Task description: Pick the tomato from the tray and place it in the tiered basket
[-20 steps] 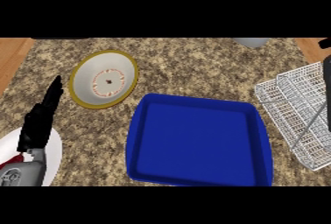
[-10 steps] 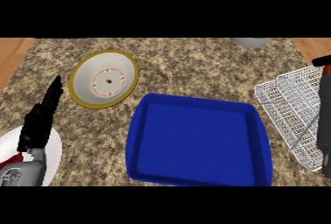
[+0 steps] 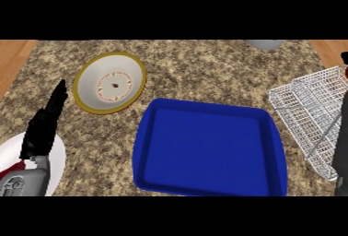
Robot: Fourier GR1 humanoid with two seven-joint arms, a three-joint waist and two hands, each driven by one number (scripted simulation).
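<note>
The blue tray lies in the middle of the counter with nothing in it. At the right stands the white wire tiered basket. A dark strip of my right arm runs along the right edge, over the basket's outer side. My right hand is mostly cut off by that edge. A small red patch shows just above it; I cannot tell whether this is the tomato. My left hand rests at the left, open, fingers straight and pointing up.
A yellow-rimmed plate sits at the back left, beside the tray. A white plate lies under my left wrist at the lower left. A grey vessel stands at the counter's far edge.
My right arm has come further into view along the right edge, now reaching down past the basket. The left hand, tray and plates have not moved.
</note>
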